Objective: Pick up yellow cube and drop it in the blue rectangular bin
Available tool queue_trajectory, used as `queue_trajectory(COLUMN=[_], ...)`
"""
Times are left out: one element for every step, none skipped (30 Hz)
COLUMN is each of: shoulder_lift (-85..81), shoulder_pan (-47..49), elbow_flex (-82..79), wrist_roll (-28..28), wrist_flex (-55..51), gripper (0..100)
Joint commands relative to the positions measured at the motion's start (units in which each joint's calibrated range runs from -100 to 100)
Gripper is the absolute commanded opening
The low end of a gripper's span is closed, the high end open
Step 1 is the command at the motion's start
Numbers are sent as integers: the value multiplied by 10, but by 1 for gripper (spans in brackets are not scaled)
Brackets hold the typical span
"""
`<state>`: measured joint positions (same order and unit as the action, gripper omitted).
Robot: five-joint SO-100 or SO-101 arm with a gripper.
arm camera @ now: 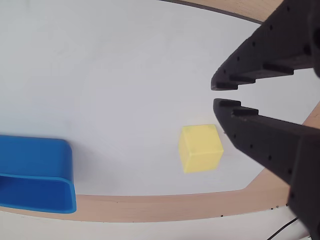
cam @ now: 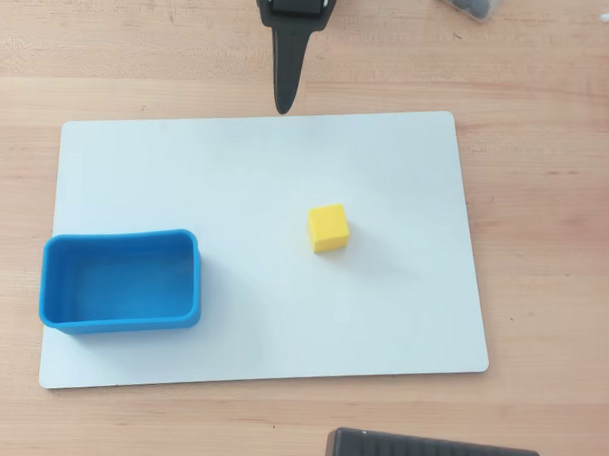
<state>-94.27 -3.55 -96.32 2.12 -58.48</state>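
Going left to right in the overhead view, the blue rectangular bin [cam: 120,282] is found sitting empty on the lower left part of a white board [cam: 381,321], which is laid flat on a wooden table [cam: 546,196]. The yellow cube [cam: 328,228] is seen further right, roughly mid-board, resting flat and turned a bit off square to the board edges, well apart from the bin. The gripper [cam: 283,109] is parked at the top, just past the board's far edge, nowhere near the cube yet. In the wrist view the bin's corner [arm camera: 37,172] is caught at the lower left, the cube [arm camera: 200,148] sits lower centre, and the gripper [arm camera: 221,94] comes in from the right with its jaws only a sliver apart and nothing held, so it's pretty much closed and empty. The cube looks like a light, rigid block with plain matte faces, so it probably won't be squashed or slip much. It's best taken across two opposite flat sides, about mid-height, with the jaws widened first and lined up to its slight rotation. A dark ribbed object [cam: 432,455] at the bottom edge can't be identified.
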Motion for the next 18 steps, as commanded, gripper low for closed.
queue_trajectory(shoulder_lift=[-20,-20,-20,-20,-20,-20,-20,-20,-20,-20,-16,1,28,63,90,112,141,183], shoulder_pan=[1,1,1,1,1,0,0,10,19,30,38,41,39,38,38,42,44,45], elbow_flex=[-2,-2,-2,-2,-2,-2,-2,-2,1,15,31,52,76,100,120,138,159,185], wrist_roll=[6,6,6,6,6,5,6,7,10,10,10,11,11,11,12,14,15,15], wrist_flex=[30,30,30,30,30,30,30,34,32,19,13,12,14,17,22,26,29,34], gripper=[0,0,0,0,0,0,0,0,0,0,0,0,0,0,0,0,0,0])
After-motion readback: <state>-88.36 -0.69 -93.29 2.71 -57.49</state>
